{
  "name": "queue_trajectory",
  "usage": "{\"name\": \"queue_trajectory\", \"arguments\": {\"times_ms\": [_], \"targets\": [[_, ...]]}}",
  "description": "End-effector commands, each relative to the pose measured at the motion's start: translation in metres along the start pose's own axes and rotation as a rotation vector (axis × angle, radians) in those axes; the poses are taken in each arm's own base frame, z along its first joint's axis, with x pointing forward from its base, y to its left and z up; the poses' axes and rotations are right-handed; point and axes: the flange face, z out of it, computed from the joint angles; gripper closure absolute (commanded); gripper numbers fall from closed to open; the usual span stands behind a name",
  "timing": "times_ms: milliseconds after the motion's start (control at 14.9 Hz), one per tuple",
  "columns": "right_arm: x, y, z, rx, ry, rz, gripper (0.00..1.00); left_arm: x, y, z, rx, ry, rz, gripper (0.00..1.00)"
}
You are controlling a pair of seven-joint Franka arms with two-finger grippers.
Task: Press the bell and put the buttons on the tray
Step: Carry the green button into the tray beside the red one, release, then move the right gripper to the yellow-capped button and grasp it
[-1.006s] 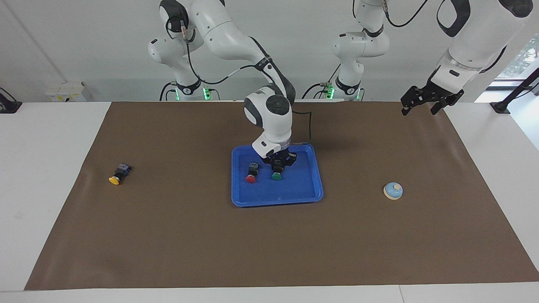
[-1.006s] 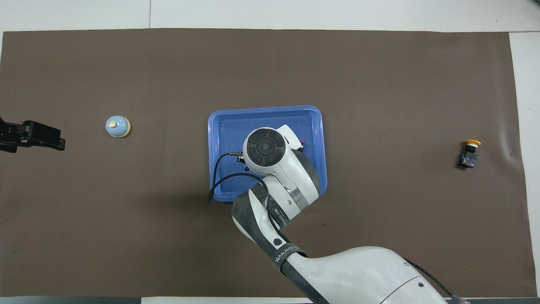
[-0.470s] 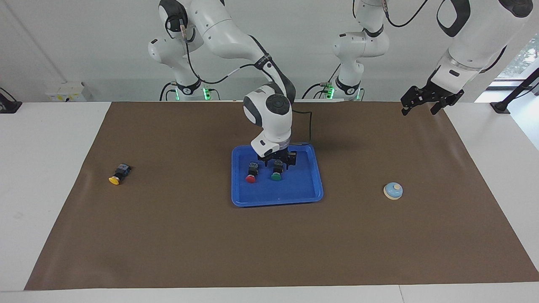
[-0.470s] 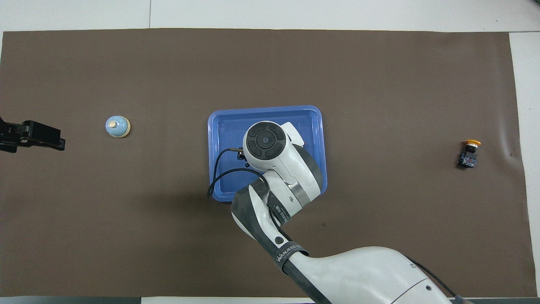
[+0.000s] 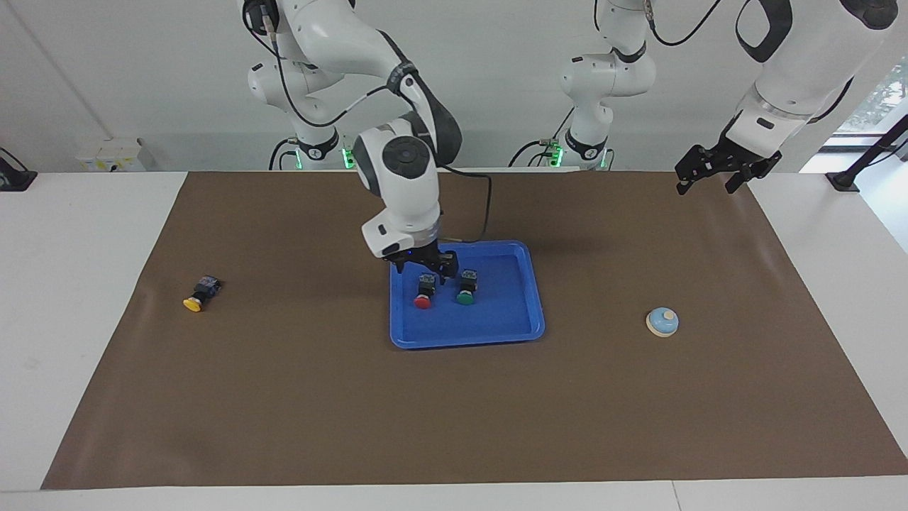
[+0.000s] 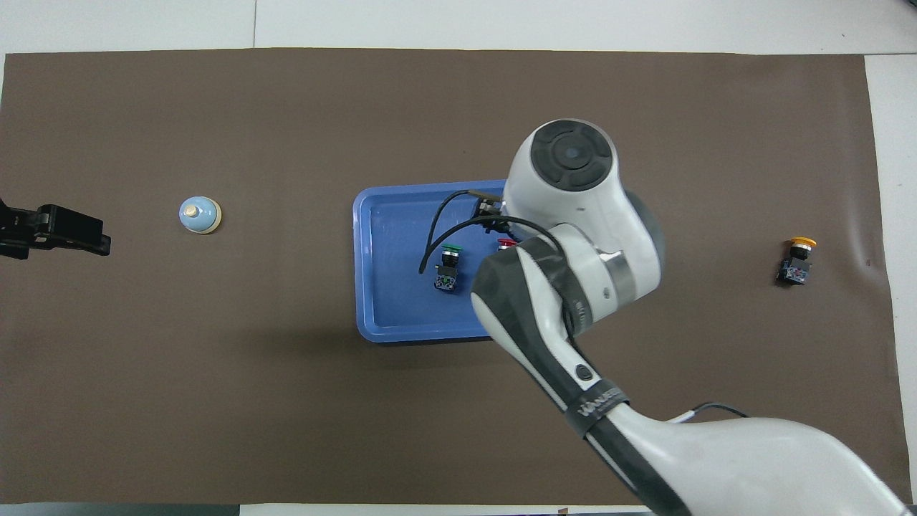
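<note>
You see a flat bright blue plastic tray (image 5: 496,323) mid-worktop on a brown mat (image 5: 284,397). In it lie a red-capped black push-button (image 5: 424,293) and a green-capped one (image 5: 466,289), side by side, apart. The right end effector (image 5: 424,270) hangs spread wide and empty over the tray near the red-capped button. The yellow-capped push-button (image 5: 198,294) lies toward the right arm's end; the light blue dome bell (image 5: 662,321) toward the left arm's. The left end effector (image 5: 709,177) waits, wide and empty, over the mat, near the middle of a short side.
</note>
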Motion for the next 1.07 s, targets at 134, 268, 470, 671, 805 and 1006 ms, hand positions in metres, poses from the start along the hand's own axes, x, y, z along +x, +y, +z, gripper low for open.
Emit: {"name": "queue_trajectory", "arguments": {"times_ms": [134,268,470,671,805,1006], "targets": [[0.041,0.112,-0.042,-0.077,-0.053,-0.12,0.0,-0.004,-0.001,-0.004,-0.004,0.001,-0.008,0.0],[0.061,0.158,-0.047,-0.102,-0.043,-0.144,0.0,-0.004,-0.001,-0.004,-0.004,0.001,-0.008,0.0],[0.088,0.221,-0.04,-0.118,-0.045,-0.14,0.0,-0.004,-0.001,-0.004,-0.005,0.001,-0.008,0.0],[0.1,0.287,-0.016,-0.11,-0.006,-0.096,0.0,-0.004,-0.001,-0.004,-0.005,0.001,-0.008,0.0],[0.091,0.324,0.013,-0.097,0.04,-0.057,0.0,-0.004,-0.001,-0.004,-0.005,0.001,-0.008,0.0],[0.088,0.372,0.037,-0.084,0.086,-0.003,0.0,-0.004,-0.001,-0.004,-0.005,0.001,-0.008,0.0]]}}
